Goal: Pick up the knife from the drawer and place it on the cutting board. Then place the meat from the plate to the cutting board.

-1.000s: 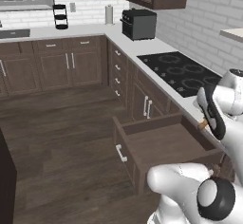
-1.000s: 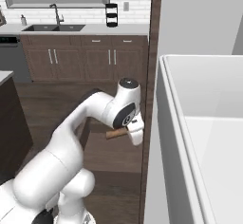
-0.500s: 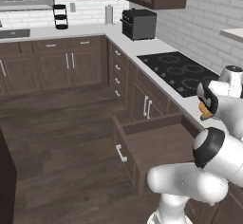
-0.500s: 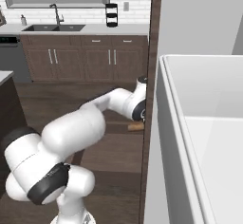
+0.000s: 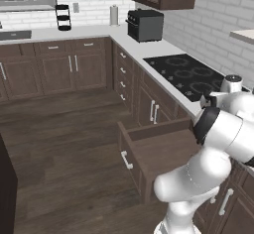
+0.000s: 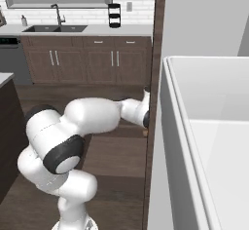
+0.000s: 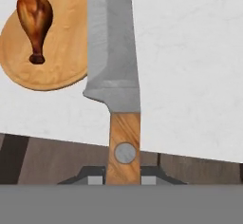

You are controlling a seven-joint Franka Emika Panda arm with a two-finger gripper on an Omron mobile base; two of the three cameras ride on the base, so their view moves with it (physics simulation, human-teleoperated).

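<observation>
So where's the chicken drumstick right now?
In the hand view, the drumstick lies on the round wooden plate at the upper left, on the white counter, just left of the knife held in the gripper.

The knife (image 7: pixel 116 71), steel-bladed and wooden-handled, is held above the white counter (image 7: pixel 190 76). The meat (image 7: pixel 34 19) lies on the plate (image 7: pixel 61 71). The drawer (image 5: pixel 156 151) stands open.

End effector (image 7: pixel 123 180) grips the knife (image 7: pixel 116 76) — blade overlapping the plate (image 7: pixel 61 66) bearing the meat (image 7: pixel 34 23).

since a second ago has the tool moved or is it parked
Yes. In the left base view the tool has risen from beside the open drawer up to the cooktop edge.
</observation>
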